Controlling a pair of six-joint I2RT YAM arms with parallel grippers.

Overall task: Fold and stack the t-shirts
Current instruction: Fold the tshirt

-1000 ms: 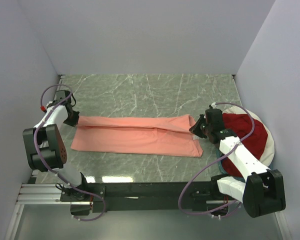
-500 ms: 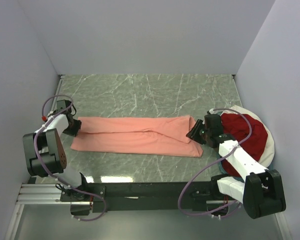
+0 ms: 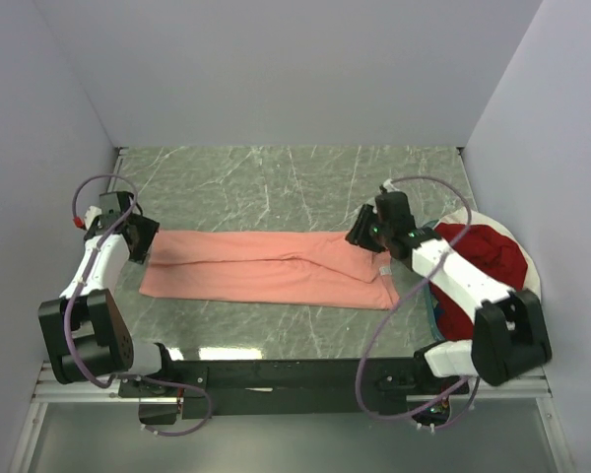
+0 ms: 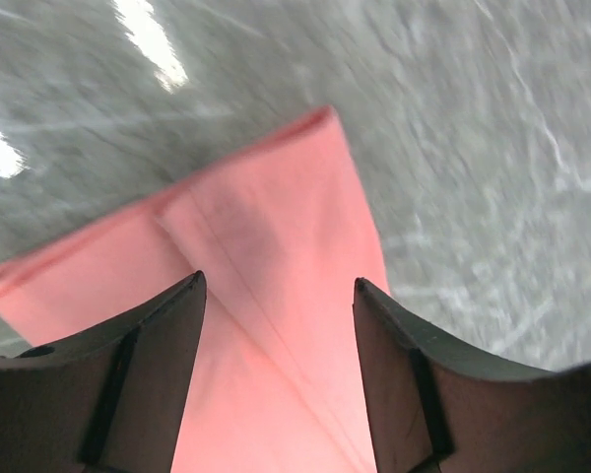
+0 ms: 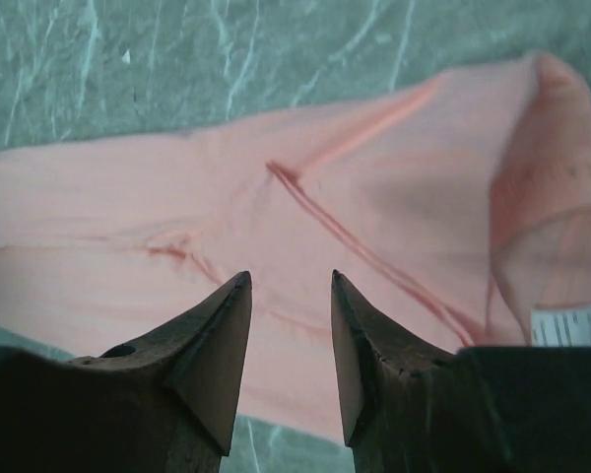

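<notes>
The salmon-pink t-shirt (image 3: 271,268) lies flat on the marble table as a long strip folded lengthwise. Just above its left end hovers my left gripper (image 3: 144,238), open. The left wrist view shows pink cloth (image 4: 276,236) between the spread fingers (image 4: 148,374), nothing pinched. My right gripper (image 3: 360,236) hangs open over the strip's right end. In the right wrist view the pink shirt (image 5: 305,187) lies below the parted gripper (image 5: 288,278), and its white neck label (image 5: 569,324) shows at the right. The dark red t-shirt (image 3: 481,258) lies bunched in the basket.
The blue-rimmed round basket (image 3: 530,284) sits at the right edge under the right arm. White walls enclose the table at the left, back and right. The green marble tabletop (image 3: 295,182) stretches behind the strip. A black rail (image 3: 276,374) runs along the near edge.
Both grippers went from shut to open, letting go of the pink strip's ends. The right arm swung back and left; the left gripper rose slightly.
</notes>
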